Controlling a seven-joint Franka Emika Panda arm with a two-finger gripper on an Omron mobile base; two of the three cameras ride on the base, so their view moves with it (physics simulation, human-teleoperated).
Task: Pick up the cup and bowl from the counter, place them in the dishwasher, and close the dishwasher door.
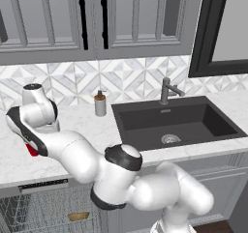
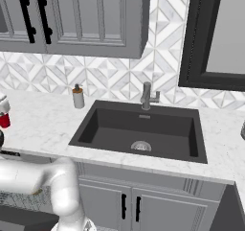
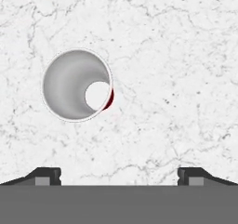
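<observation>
the cup (image 3: 76,85) stands upright on the worktop (image 3: 176,69), mouth up toward the hand camera. the gripper (image 3: 119,175) hangs above with its jaws wide apart and nothing between them — the cup sits off to the left of the gap and ahead of the tips, not centred. so the coming move likely needs a shift that way before lowering. from the left base view the cup shows as a red sliver (image 1: 32,151) under the wrist, and the bowl (image 1: 78,216) already lies in the dishwasher (image 1: 43,208) rack below the worktop edge.
</observation>
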